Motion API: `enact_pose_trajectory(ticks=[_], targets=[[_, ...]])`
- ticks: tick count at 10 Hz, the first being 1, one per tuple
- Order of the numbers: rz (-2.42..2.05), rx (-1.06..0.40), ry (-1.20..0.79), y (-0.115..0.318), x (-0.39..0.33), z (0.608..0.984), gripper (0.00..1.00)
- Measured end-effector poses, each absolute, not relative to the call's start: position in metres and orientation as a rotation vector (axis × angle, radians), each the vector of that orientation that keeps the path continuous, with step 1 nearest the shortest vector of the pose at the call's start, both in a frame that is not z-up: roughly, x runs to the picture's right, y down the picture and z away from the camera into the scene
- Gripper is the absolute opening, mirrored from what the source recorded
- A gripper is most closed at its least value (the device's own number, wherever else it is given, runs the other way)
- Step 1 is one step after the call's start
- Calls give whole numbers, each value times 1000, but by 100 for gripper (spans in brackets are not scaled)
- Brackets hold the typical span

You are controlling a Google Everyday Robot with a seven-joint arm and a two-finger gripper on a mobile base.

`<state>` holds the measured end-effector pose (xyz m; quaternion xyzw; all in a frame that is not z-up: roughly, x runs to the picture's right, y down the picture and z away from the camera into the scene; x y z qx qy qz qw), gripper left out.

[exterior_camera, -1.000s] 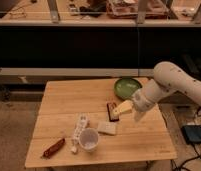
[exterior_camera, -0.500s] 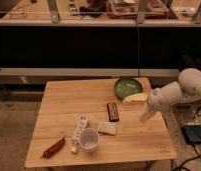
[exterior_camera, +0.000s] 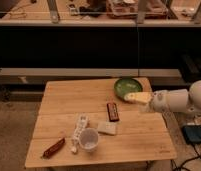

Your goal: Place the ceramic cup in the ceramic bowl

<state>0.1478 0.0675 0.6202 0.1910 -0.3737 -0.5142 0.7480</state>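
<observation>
The ceramic cup (exterior_camera: 89, 138) is small, white and round. It stands upright near the front of the wooden table (exterior_camera: 69, 100), right beside a long white power strip (exterior_camera: 79, 131). The ceramic bowl (exterior_camera: 126, 86) is shallow and green and sits at the table's back right. My gripper (exterior_camera: 135, 97) is a pale yellowish end on the white arm (exterior_camera: 176, 101) that reaches in from the right. It hovers at the bowl's front edge, well away from the cup. Nothing shows in it.
A dark red flat bar (exterior_camera: 112, 111) lies mid-table, with a white packet (exterior_camera: 107, 128) just in front of it. A reddish-brown item (exterior_camera: 54, 147) lies at the front left corner. A blue box (exterior_camera: 195, 134) sits on the floor to the right. A dark shelf unit stands behind the table.
The arm has shifted only a little, staying near the bowl. The objects on the table have not moved.
</observation>
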Motion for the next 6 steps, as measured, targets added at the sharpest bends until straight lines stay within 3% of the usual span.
enact_pose_trajectory(ticks=[3,6], targets=[[-1243,493,-778,73,128,606,80],[-1308,450,-779,83,122,607,80]])
